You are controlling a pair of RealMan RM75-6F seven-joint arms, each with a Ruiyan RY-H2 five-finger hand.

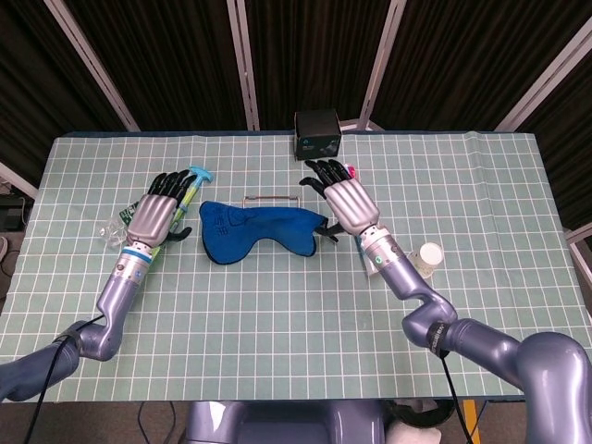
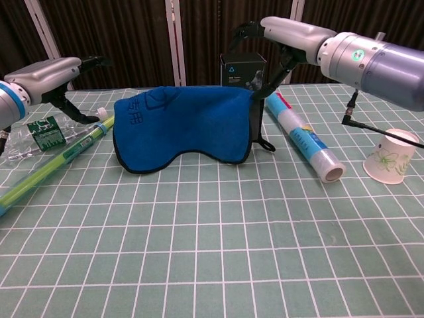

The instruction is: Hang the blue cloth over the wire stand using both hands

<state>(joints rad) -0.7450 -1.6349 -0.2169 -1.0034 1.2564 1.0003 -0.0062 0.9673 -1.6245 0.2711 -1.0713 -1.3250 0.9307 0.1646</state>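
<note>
Blue cloth [image 2: 182, 129]: draped upright over the wire stand [image 1: 270, 196], top edge nearly level in the chest view. From the head view most of the fabric seems to sit on the robot's side of the stand's bar.
Left hand [image 1: 153, 217]: well left of the wire stand, fingers spread, holding nothing, clear of the fabric.
Green stick [image 2: 59, 159]: on the table left of the wire stand, under the left hand, beside a plastic bottle [image 2: 40, 129].
Wire stand: almost wholly hidden by the cloth, with only a thin bar showing from the head view.
Right hand [image 2: 291, 33]: just above the wire stand's right end, fingers fanned, thumb reaching down to the cloth's top corner. Whether it pinches the fabric there I cannot tell.
Tube [image 2: 301, 136]: lying right of the wire stand, near a paper cup [image 2: 391, 156].
Risk, uneven drape: if more weight hangs on the near side, the cloth may slide off once it is released.
Risk, snag: if a finger or the thumb catches the dark trim at the corner, lifting the right hand away could drag the cloth off or tip the stand.
Risk, sweep: a low retreat of either hand could knock the stick, bottle or tube.
</note>
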